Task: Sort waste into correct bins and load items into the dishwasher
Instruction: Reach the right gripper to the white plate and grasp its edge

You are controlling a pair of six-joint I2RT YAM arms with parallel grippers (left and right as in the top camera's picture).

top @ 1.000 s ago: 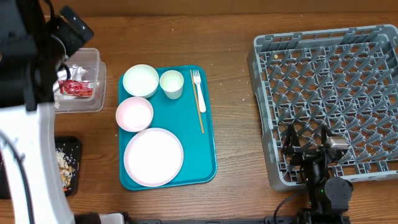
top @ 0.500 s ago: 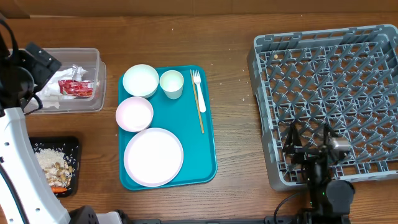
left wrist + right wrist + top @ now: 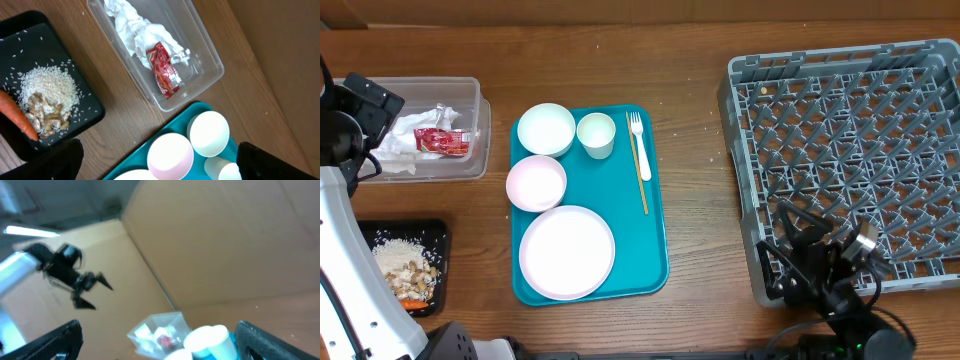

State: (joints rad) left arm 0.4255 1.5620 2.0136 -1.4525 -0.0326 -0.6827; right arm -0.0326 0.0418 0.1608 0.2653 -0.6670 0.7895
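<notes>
Overhead, the red wrapper (image 3: pixel 442 142) lies in the clear tub (image 3: pixel 470 95) and the rice (image 3: pixel 392 255) in the black tray (image 3: pixel 440 232), so loading looks to be next. The pink plate (image 3: pixel 567 251), pink bowl (image 3: pixel 536 183), white bowl (image 3: pixel 546 129), cup (image 3: pixel 596 133) and fork (image 3: pixel 640 150) sit on the teal tray (image 3: pixel 655 200) at mid table (image 3: pixel 700 150), well apart from the dish rack (image 3: pixel 840 100). The fork's long axis runs near to far. The left arm (image 3: pixel 345 230) is nearer the bowls; the right arm (image 3: pixel 830 275) hangs over the rack's near-left corner.

From the left wrist, the left fingers (image 3: pixel 60 162) are spread wide and empty, with both bowls between them.

From the right wrist, blurred and tilted upward, the right fingers (image 3: pixel 50 342) gape empty, with the crockery low and far between them.
</notes>
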